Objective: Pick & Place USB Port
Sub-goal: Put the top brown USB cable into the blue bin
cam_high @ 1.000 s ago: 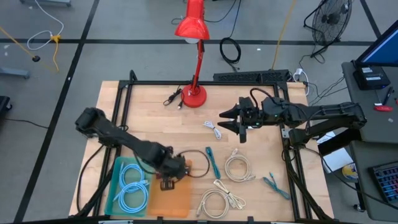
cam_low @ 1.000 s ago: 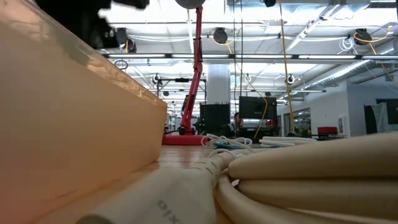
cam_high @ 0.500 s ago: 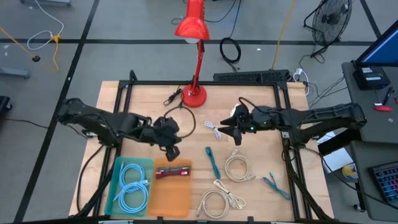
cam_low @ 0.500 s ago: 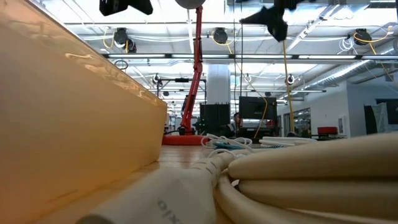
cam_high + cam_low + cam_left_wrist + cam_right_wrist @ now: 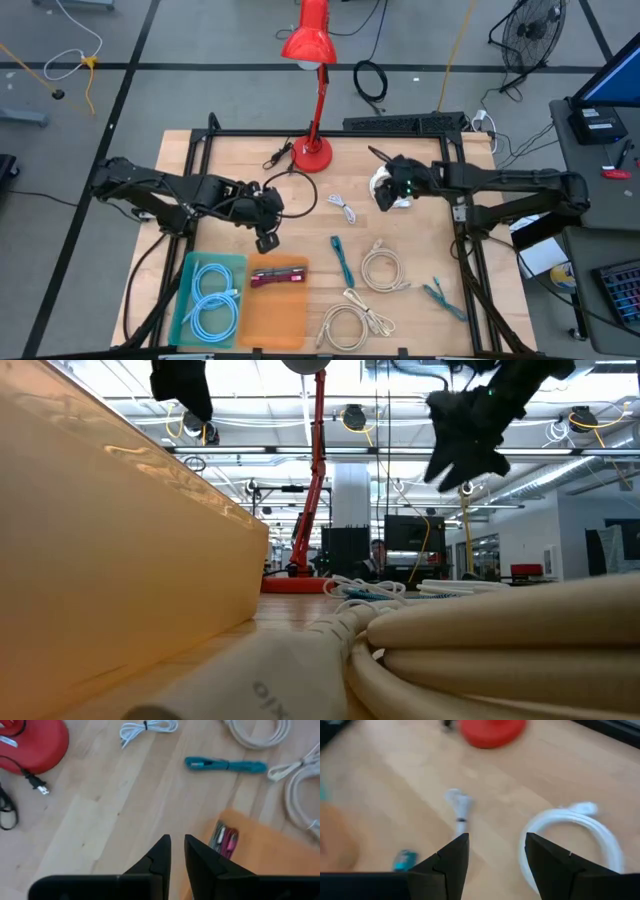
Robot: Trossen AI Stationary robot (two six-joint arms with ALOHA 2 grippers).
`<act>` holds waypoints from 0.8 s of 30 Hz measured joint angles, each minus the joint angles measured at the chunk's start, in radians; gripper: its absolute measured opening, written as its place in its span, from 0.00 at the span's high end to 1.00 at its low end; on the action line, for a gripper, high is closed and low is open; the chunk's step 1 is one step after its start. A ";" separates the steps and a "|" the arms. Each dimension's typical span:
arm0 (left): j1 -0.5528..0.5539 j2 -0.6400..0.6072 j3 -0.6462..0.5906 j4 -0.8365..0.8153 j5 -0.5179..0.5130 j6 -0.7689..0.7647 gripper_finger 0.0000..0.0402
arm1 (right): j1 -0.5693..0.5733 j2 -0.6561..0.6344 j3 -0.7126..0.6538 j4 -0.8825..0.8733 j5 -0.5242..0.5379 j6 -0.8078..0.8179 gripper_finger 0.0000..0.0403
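A small red and pink USB cable bundle (image 5: 278,275) (image 5: 225,839) lies flat in the orange tray (image 5: 275,315). My left gripper (image 5: 268,236) (image 5: 177,851) hovers above the bare wood just beyond the tray's far edge. Its fingers stand a narrow gap apart with nothing between them. My right gripper (image 5: 385,190) (image 5: 496,840) is part open and points down, slanting toward the table's left. It hangs above a small tied white cable (image 5: 343,207) (image 5: 460,806) and a white coil (image 5: 572,834), touching neither.
A blue tray (image 5: 190,270) with blue cables stands left of the orange one. A teal cable (image 5: 342,260), cream coils (image 5: 385,268) (image 5: 345,325) and a teal piece (image 5: 440,295) lie near the front. The red lamp's base (image 5: 312,153) stands at the far middle.
My left gripper has risen out of the orange tray and gone toward the table's far edge, leaving the red and pink bundle lying in the tray. My right gripper has sunk toward the table and tipped its fingers downward over the white cables.
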 joint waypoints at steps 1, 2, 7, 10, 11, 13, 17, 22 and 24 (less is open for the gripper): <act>0.000 0.000 0.000 -0.005 0.003 0.021 0.84 | -0.017 0.004 0.000 -0.013 0.000 0.003 0.55; 0.000 0.000 0.000 -0.008 0.008 0.043 0.83 | -0.030 0.009 0.000 -0.013 -0.001 0.003 0.55; 0.004 0.000 0.000 -0.009 0.012 0.137 0.82 | -0.080 0.057 0.003 -0.028 -0.024 -0.072 0.55; 0.013 0.000 0.000 -0.012 0.023 0.139 0.82 | -0.112 0.115 0.001 -0.110 -0.037 -0.118 0.55; 0.016 0.000 0.000 -0.017 0.029 0.141 0.82 | -0.123 0.131 0.001 -0.135 -0.040 -0.118 0.55; 0.017 0.000 0.000 -0.039 0.037 0.143 0.82 | -0.143 0.162 0.001 -0.194 -0.045 -0.109 0.55; 0.016 0.000 0.000 -0.067 0.035 0.137 0.82 | -0.159 0.200 0.001 -0.214 -0.090 -0.034 0.55; 0.011 0.000 0.000 -0.068 0.036 0.140 0.82 | -0.092 0.215 0.001 -0.225 -0.234 0.076 0.55; 0.010 0.000 -0.001 -0.088 0.036 0.142 0.82 | -0.022 0.213 0.001 -0.221 -0.310 0.123 0.55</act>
